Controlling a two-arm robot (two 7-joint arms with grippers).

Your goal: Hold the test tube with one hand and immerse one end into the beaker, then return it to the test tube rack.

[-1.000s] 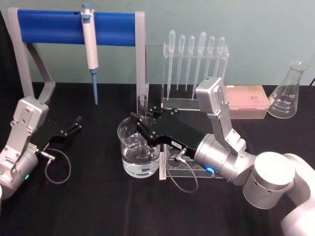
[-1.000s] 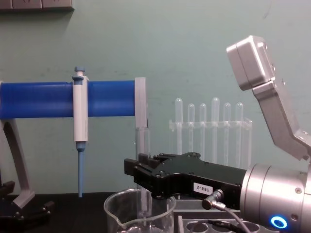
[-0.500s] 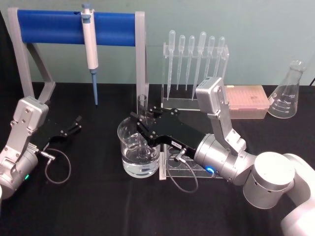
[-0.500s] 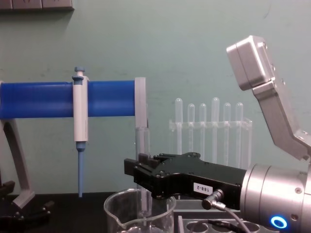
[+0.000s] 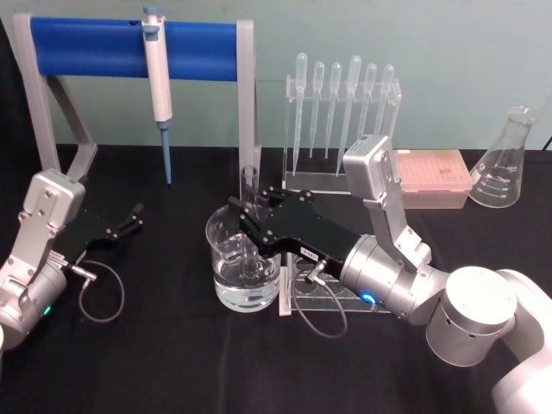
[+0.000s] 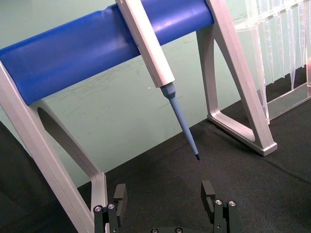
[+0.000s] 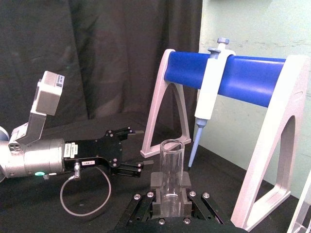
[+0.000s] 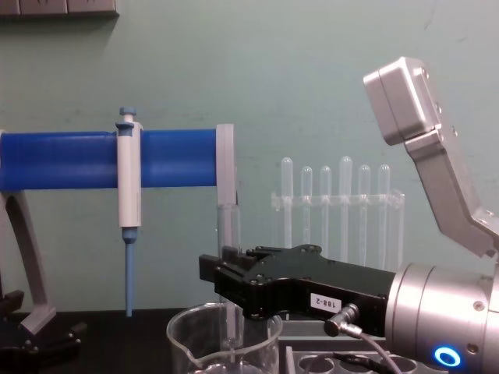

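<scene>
The test tube (image 5: 249, 185) stands upright, a long clear glass tube, its lower end down inside the beaker (image 5: 231, 289), which holds clear liquid. My right gripper (image 5: 247, 226) is shut on the tube's middle, just above the beaker's rim. From the chest, the tube (image 8: 228, 226) rises out of the black right gripper (image 8: 222, 276) over the beaker (image 8: 187, 343). The right wrist view has the tube (image 7: 170, 167) clamped in the right gripper (image 7: 170, 201). My left gripper (image 5: 129, 221) is held open just above the table at the left, also seen as the left gripper (image 6: 164, 196).
A blue-barred stand (image 5: 129, 39) with a hanging white-and-blue micropipette (image 5: 158, 82) is behind the beaker. A pipette rack (image 5: 341, 121), pink tip box (image 5: 431, 177) and conical flask (image 5: 504, 164) line the back right. A clear holed rack (image 5: 323, 293) lies beside the beaker under my right arm.
</scene>
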